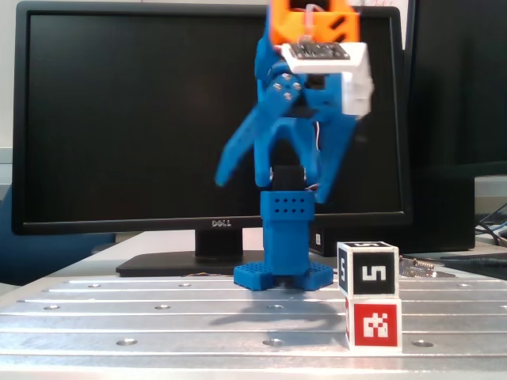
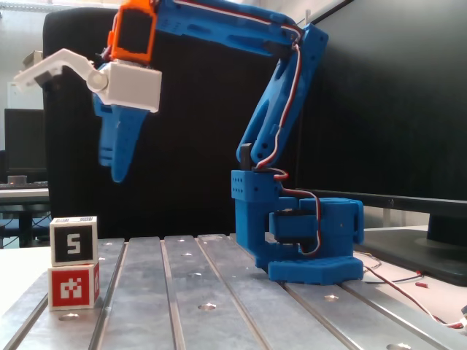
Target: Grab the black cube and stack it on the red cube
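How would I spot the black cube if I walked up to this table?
Find the blue robot arm standing on the grooved metal table. Off to one side of its base is a two-cube stack. The black cube is the upper one, bearing a white "5"; the red cube below shows a pixel pattern.

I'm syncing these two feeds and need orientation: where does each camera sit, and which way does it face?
A fixed view: low at the table's front edge, facing the arm's base head-on, monitor behind; open gripper raised.
Another fixed view: low at table level, side-on; whole arm and gripper in profile.
Both share the black cube stacked on the red cube.
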